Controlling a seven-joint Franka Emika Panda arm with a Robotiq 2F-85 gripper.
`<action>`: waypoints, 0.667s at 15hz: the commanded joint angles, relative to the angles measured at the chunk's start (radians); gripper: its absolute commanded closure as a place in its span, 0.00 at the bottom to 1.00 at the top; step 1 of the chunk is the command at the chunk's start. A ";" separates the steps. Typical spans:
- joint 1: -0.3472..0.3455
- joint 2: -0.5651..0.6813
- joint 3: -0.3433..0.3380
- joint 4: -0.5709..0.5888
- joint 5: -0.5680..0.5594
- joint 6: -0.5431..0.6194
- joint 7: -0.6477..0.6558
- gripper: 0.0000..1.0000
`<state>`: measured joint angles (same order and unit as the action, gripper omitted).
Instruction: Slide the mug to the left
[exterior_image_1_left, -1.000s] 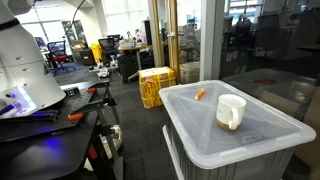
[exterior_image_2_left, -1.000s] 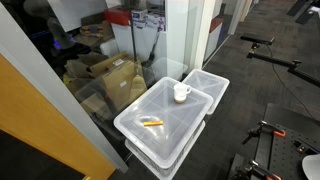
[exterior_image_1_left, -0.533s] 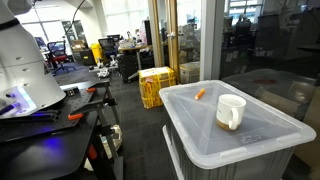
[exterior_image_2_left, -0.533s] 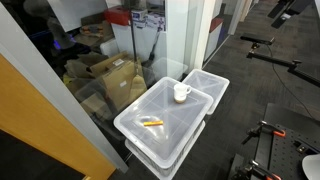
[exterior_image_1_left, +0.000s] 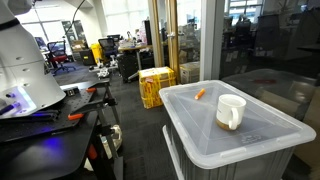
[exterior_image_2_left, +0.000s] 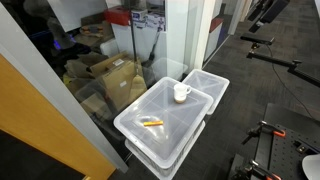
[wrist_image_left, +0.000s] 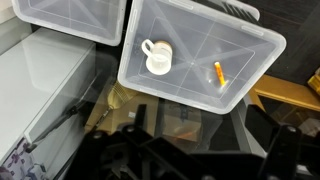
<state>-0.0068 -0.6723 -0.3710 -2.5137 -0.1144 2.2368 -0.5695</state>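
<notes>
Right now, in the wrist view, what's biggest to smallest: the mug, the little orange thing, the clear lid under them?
Largest: the clear lid.
Next: the mug.
Smallest: the little orange thing.

No legible text, labels or signs.

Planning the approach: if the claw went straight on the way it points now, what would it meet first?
The claw would probably meet the clear bin lid first, not the mug; depth is unclear.
</notes>
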 joint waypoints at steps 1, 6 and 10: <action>0.006 0.072 -0.016 0.002 0.024 0.086 -0.063 0.00; 0.008 0.164 -0.031 -0.001 0.066 0.195 -0.113 0.00; 0.014 0.252 -0.044 0.006 0.126 0.278 -0.162 0.00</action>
<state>-0.0042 -0.4885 -0.3995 -2.5194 -0.0440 2.4507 -0.6760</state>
